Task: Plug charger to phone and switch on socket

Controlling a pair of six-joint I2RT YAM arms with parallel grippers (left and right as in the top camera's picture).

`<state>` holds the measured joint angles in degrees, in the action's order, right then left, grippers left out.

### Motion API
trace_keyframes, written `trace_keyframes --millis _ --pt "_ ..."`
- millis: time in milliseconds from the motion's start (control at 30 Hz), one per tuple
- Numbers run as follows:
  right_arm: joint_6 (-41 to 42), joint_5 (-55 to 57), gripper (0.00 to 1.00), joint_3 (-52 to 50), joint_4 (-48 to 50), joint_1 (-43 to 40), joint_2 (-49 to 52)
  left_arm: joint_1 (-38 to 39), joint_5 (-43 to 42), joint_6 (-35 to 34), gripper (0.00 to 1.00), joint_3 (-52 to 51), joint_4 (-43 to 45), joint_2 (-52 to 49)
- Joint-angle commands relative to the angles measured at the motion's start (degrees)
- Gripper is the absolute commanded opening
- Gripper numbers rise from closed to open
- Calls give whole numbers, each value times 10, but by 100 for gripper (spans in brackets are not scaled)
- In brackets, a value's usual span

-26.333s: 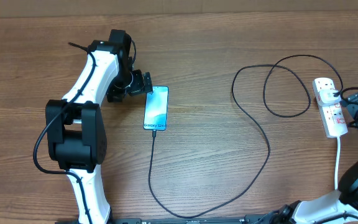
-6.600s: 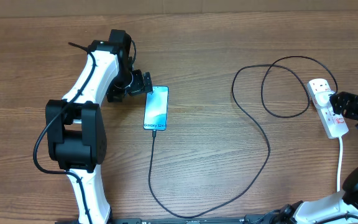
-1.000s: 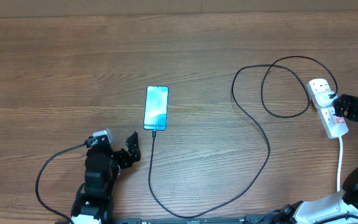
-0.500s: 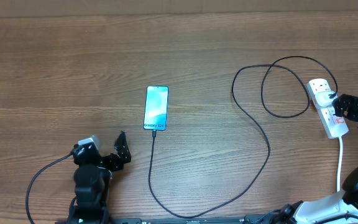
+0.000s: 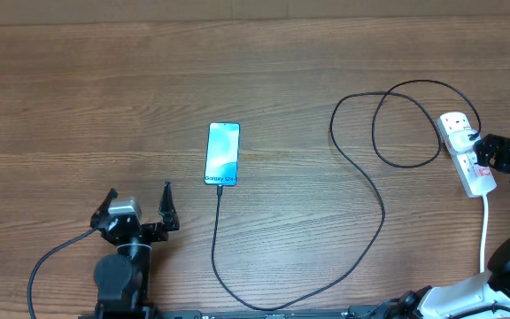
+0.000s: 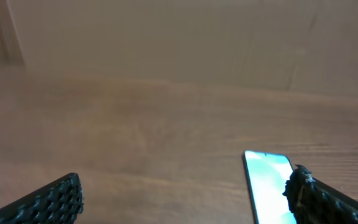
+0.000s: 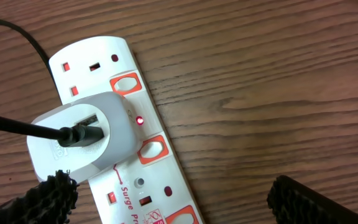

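Gaping wide, empty: left end effector (image 5: pixel 137 206), right end effector (image 7: pixel 179 196); phone (image 6: pixel 267 186), socket (image 7: pixel 157 180) cut off by frame edges.

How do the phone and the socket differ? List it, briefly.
The phone is dark-edged with a glowing blue screen; the socket is white with red switches. The phone lies near the middle; the socket lies far right. Both lie flat, joined by the charger.
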<state>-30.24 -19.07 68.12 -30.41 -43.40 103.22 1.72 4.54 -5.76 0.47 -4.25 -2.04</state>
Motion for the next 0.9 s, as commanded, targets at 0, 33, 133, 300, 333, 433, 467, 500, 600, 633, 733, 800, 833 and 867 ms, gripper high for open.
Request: trace_keyframes --millis 0,33,133,300,333,433,467,500,600,633,733,800,833,867 --pt "-5 0 100 2 3 0 -8 -5 -3 78 100 -2 -2 19" --pt "-5 0 100 2 3 0 -8 -5 -4 85 100 -2 -2 19" --pt "-5 0 100 2 3 0 -8 -5 -1 92 100 -2 -2 19" --pt "-5 0 100 2 3 0 -8 -5 -1 92 100 -2 1 18" --pt "-5 0 100 2 3 0 -8 -5 -1 92 100 -2 1 18" --pt "-5 0 100 2 3 0 -8 -5 -1 92 100 -2 2 18" --pt "-5 0 100 2 3 0 -8 -5 -1 92 100 -2 1 18" --pt "-5 0 100 2 3 0 -8 -5 -1 92 100 -2 2 18" --pt "-5 0 100 2 3 0 -8 -5 -1 92 100 -2 2 18" --pt "-5 0 100 2 3 0 -8 -5 -1 92 100 -2 2 18" --pt "-5 0 100 2 3 0 -8 -5 -1 92 100 -2 2 18" --pt "-5 0 100 2 3 0 -8 -5 -1 92 100 -2 2 18" --pt "-5 0 100 2 3 0 -8 -5 -1 92 100 -2 2 18" --pt "-5 0 100 2 3 0 -8 -5 -1 92 100 -2 2 18"
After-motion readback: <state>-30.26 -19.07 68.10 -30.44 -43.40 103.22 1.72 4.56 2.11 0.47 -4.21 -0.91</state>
